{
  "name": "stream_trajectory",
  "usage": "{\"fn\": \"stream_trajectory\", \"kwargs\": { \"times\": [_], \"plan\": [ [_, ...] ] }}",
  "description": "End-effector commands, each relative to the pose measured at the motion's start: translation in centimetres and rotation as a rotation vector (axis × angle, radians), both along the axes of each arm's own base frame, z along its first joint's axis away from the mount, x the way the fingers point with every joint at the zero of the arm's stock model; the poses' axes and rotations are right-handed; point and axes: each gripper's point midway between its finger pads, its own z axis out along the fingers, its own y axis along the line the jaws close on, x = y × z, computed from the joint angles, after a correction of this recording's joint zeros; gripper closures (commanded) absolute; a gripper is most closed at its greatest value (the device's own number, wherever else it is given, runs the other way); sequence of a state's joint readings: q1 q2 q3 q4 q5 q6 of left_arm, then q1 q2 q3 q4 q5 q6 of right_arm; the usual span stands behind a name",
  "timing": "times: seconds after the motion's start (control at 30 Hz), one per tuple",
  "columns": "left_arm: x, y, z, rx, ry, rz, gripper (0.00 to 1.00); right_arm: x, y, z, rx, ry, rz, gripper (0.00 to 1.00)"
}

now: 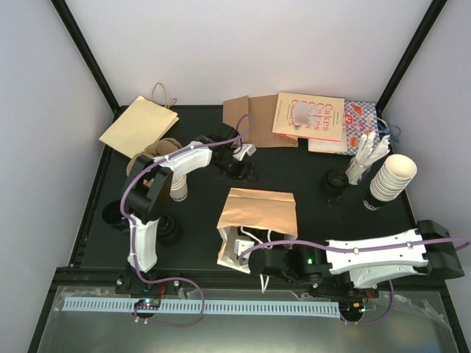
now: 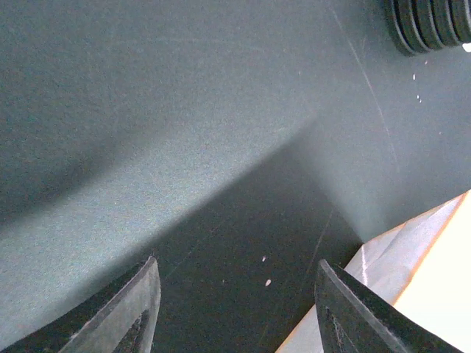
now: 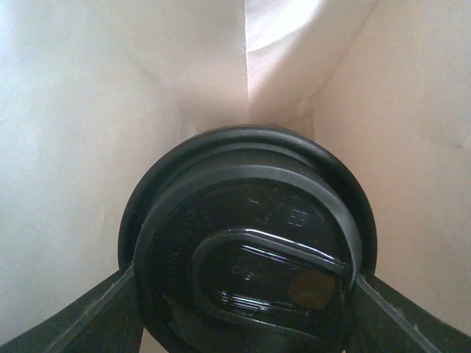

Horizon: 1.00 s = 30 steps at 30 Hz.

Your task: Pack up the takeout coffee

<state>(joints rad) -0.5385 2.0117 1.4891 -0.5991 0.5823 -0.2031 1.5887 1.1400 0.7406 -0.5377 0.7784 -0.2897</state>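
The takeout coffee shows in the right wrist view as a round black lid (image 3: pixel 250 220) that fills the space between my fingers. My right gripper (image 3: pixel 244 276) is shut on it, one finger against each side. Pale paper walls of the tan paper bag (image 3: pixel 88 110) surround it. From above, the bag (image 1: pixel 261 209) lies on its side with its mouth toward the arms, and my right gripper (image 1: pixel 249 254) reaches into that mouth. The cup's white body is hidden. My left gripper (image 1: pixel 241 163) hovers behind the bag, open and empty (image 2: pixel 237 266) over the black table.
A corner of the bag (image 2: pixel 434 257) lies beside my left gripper's right finger. A stack of black lids (image 1: pixel 335 180) (image 2: pixel 430 26), white cups (image 1: pixel 390 179) and cutlery (image 1: pixel 366 158) stand at the right. Flat tan bags (image 1: pixel 140 125) and a pulp tray (image 1: pixel 158 151) lie at the back left.
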Motion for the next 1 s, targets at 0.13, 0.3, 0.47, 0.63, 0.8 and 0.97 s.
{"fn": "stream_trajectory", "kwargs": {
  "times": [0.13,0.3,0.47,0.63,0.8,0.97],
  "plan": [
    [-1.3,-1.8,-0.5,-0.099,0.084,-0.076,0.49,0.5,-0.2,-0.6,-0.058,0.009,0.007,0.35],
    [-2.5,-1.5,-1.3,-0.106,0.121,-0.093,0.55,0.7,-0.1,-1.1,-0.097,0.008,0.01,0.35],
    [-3.5,-1.3,-1.6,-0.122,0.145,-0.108,0.59,1.7,0.0,-0.8,-0.12,-0.03,-0.012,0.36],
    [-4.1,-1.2,-1.8,-0.124,0.164,-0.116,0.63,2.5,-0.2,-1.1,-0.144,-0.037,-0.033,0.36],
    [-4.4,-1.0,-1.8,-0.124,0.175,-0.117,0.64,3.3,0.2,-0.8,-0.151,-0.074,-0.052,0.37],
    [-4.7,-1.0,-1.9,-0.123,0.187,-0.121,0.64,3.8,0.3,-1.1,-0.163,-0.079,-0.059,0.37]
  ]
}}
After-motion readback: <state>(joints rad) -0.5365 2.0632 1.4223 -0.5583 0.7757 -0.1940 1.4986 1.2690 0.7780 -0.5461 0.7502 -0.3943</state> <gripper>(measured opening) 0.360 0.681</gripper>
